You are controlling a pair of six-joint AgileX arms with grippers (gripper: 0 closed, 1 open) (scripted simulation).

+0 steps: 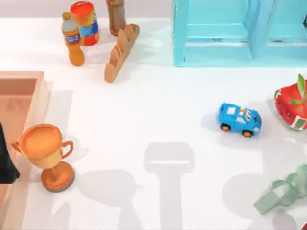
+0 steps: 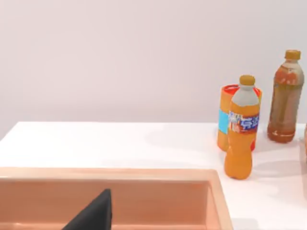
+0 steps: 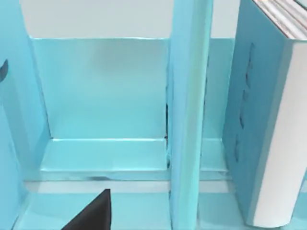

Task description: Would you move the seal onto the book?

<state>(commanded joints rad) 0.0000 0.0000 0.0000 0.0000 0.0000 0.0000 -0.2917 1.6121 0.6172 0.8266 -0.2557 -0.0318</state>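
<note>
The seal is out of view. The book (image 3: 268,120), teal-blue with white page edges, stands upright inside a compartment of the light-blue shelf unit (image 3: 187,96), close in front of my right wrist camera. A black part of my right gripper (image 3: 91,214) pokes into that view, short of the shelf floor. In the top view a black piece of my left arm (image 1: 5,160) hangs over the wooden tray (image 1: 33,103) at the left edge. A black part of my left gripper (image 2: 93,214) sits above the tray's inside (image 2: 158,201).
An orange trophy (image 1: 48,153) stands beside the tray. An orange bottle (image 1: 73,40), a can (image 1: 85,21), a brown bottle (image 1: 115,17) and a bread loaf (image 1: 121,52) stand at the back left. The shelf unit (image 1: 216,33), blue toy car (image 1: 239,120), red fruit (image 1: 292,108) and pale green object (image 1: 280,194) occupy the right.
</note>
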